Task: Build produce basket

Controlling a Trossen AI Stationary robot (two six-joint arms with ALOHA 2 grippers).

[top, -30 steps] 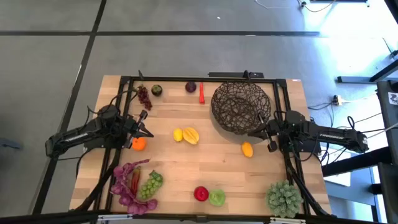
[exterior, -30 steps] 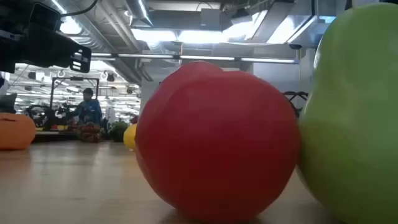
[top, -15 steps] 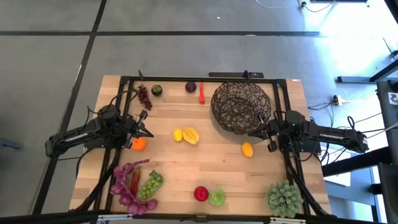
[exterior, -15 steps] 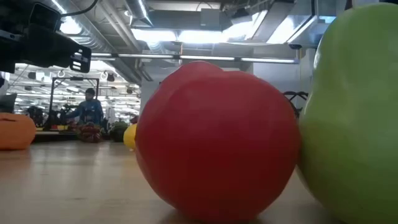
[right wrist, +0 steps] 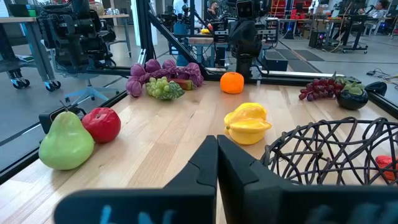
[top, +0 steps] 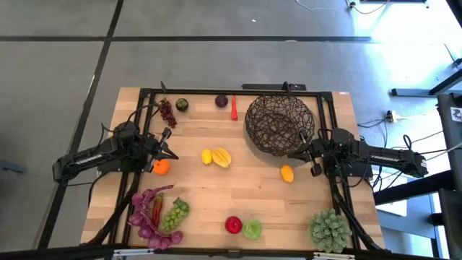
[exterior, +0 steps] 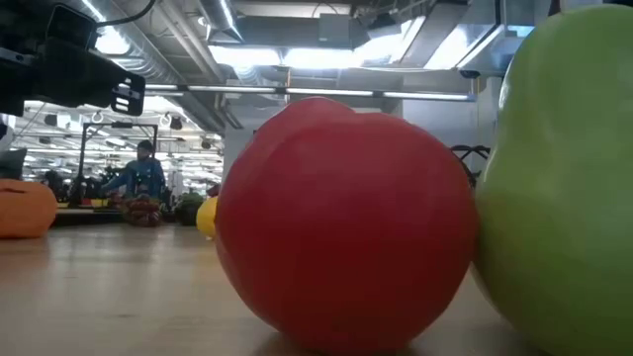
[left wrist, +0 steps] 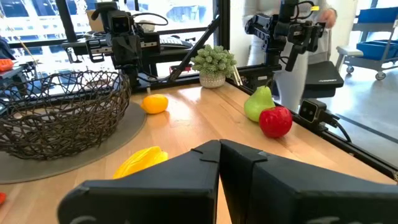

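Observation:
The basket (top: 280, 125), a round dark open-weave bowl, stands at the table's far right with nothing in it. The produce lies spread over the table: an orange (top: 160, 167), a lemon (top: 206, 156), a yellow fruit (top: 221, 157), another yellow fruit (top: 287, 173), a red apple (top: 233, 225), a green pear (top: 252, 230), green grapes (top: 175, 214), a string of purple onions (top: 148, 217), a red chilli (top: 234, 108) and purple grapes (top: 167, 112). My left gripper (top: 175, 156) hovers shut beside the orange. My right gripper (top: 293, 154) hovers shut by the basket's near rim. Neither holds anything.
A spiky pale green plant ball (top: 330, 230) sits at the near right corner. Two dark round fruits (top: 182, 105) (top: 221, 101) lie along the far edge. Bare wood stretches across the table's middle (top: 238, 191). A person (exterior: 143, 176) shows in the room beyond the table.

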